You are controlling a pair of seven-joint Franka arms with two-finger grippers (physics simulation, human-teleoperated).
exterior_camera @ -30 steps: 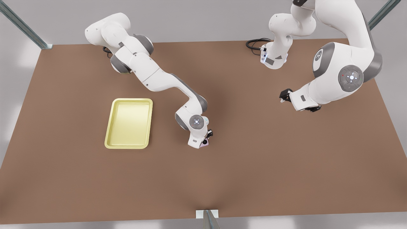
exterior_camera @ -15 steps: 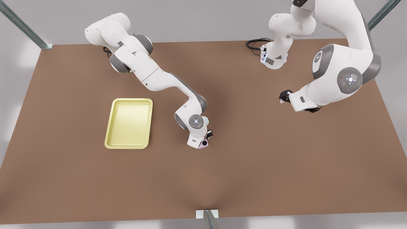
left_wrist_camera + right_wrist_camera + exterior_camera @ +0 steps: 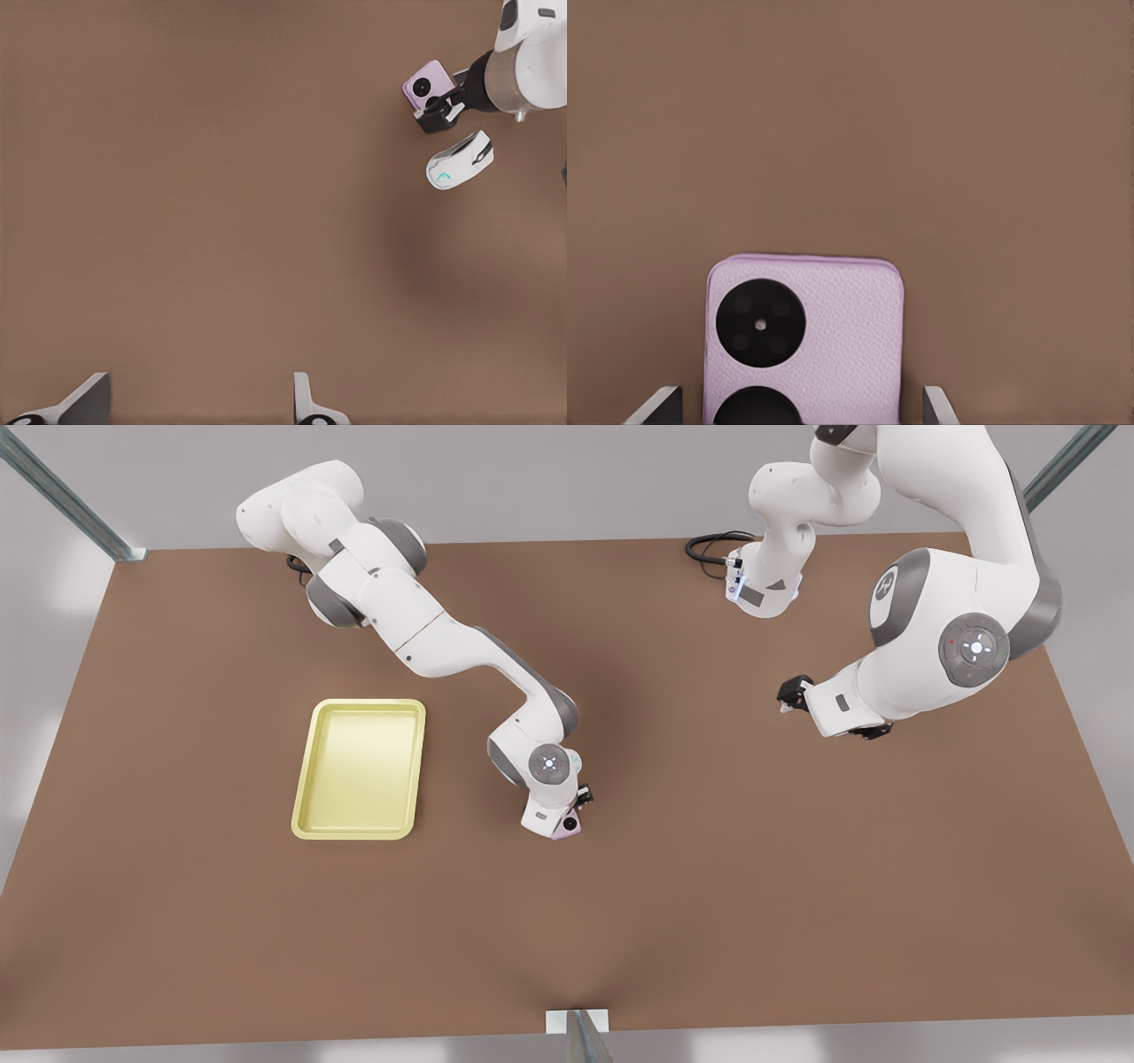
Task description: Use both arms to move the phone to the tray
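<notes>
Right tool [image 3: 573, 815] spread wide astride phone [image 3: 570, 825], not yet clenched; phone flat on worktop [image 3: 709, 868], well apart from tray [image 3: 306, 828]. Since a second ago, little has moved. Left tool [image 3: 791, 693] open, waiting. You must grip next.

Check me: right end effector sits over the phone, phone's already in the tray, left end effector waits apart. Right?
No. The phone lies on the table, outside the tray, as the front view shows. The right end effector does sit over it; the left end effector waits apart.
</notes>
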